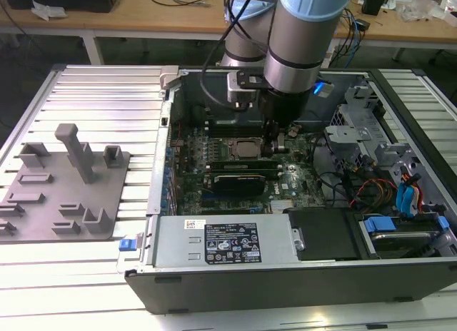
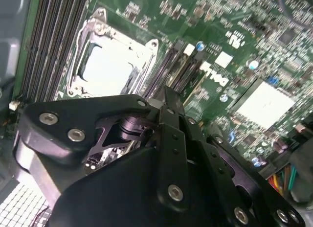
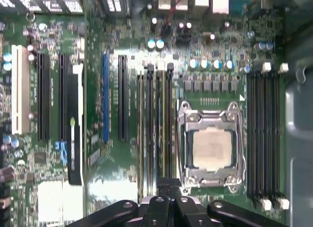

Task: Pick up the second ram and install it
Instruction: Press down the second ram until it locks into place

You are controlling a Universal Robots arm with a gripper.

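Fingers (image 2: 168, 102) above motherboard (image 2: 234, 36) slots

You see the tool (image 2: 168, 117) in matt black metal links with bright steel screw heads. The motherboard (image 3: 98, 153) is glossy green board; the processor chip (image 3: 211, 147) has a dull silver metal lid. The computer case (image 1: 235, 277) is grey sheet metal, the table (image 1: 100, 88) ribbed, bright aluminium.
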